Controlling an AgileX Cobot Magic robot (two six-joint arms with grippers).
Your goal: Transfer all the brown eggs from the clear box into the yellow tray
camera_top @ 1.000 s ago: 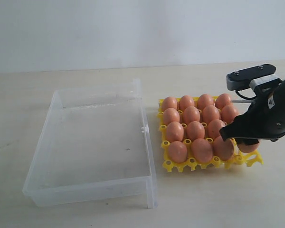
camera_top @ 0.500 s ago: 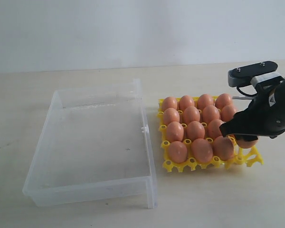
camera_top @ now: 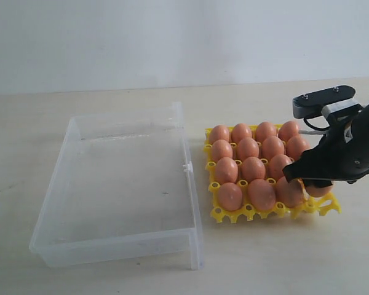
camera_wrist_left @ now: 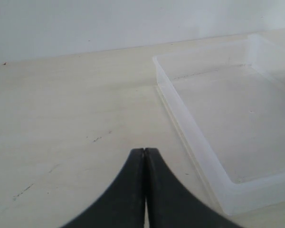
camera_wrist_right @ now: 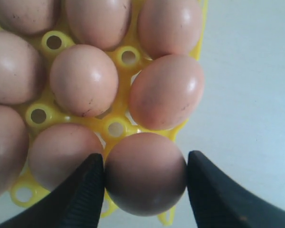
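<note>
Nearest the camera, the clear box (camera_top: 117,246) lies on the pale table (camera_top: 283,258) with its low front wall toward the viewer and no eggs inside; a small clasp (camera_top: 186,166) sticks out from its right wall. Just to the right of it, close but apart, sits the yellow tray (camera_top: 234,214). At the tray's near right corner the right gripper (camera_wrist_right: 145,161) reaches in from the right, and its dark jaws pinch 1 brown egg (camera_top: 320,191) from both sides, directly over the corner cup. The wrist view shows yellow rim under that egg, but I cannot tell whether it rests in the cup or hangs just above it. The other brown eggs (camera_top: 253,168) stand in the tray's cups in rows of 4, touching or nearly touching their neighbours. 3 fill the rest of the front row and 3 show in the row behind it, where the arm hides the right end. The 2 far rows hold 4 each. The left gripper (camera_wrist_left: 145,154) shows only in its own wrist view. Its jaws are pressed together with nothing between them, over bare table, with a corner of the clear box beyond them. Behind everything rises a plain white wall (camera_top: 172,43).
</note>
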